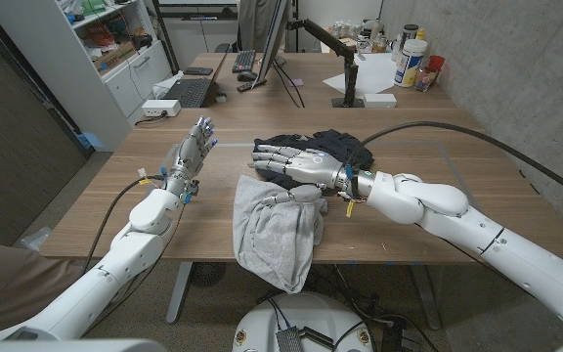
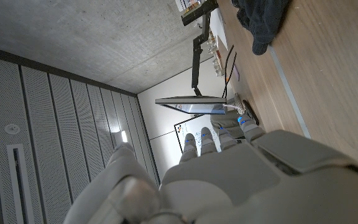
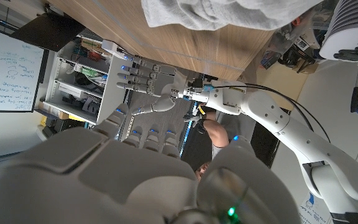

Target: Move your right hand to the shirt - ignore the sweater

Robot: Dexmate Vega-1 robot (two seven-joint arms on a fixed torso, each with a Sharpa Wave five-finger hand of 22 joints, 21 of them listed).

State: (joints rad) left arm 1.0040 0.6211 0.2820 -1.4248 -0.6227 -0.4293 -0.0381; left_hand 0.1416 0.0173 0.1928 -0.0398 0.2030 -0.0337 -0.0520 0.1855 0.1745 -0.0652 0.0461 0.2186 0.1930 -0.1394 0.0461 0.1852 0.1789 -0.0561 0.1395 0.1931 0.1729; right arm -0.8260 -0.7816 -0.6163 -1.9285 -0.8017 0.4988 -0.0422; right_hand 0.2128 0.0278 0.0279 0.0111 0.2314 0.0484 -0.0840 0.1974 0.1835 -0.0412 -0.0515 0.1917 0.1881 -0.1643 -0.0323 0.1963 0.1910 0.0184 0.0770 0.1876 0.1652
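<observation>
Head view: right hand over mid-table, fingers spread and holding nothing, between dark garment behind and grey garment in front, the grey one draped over near table edge. Contact with either cloth unclear. Left hand raised, fingers apart, empty, well left of both.

Grey shirt crumpled at tabletop's near edge, part hanging over; dark sweater bunched just behind, possibly touching.
</observation>
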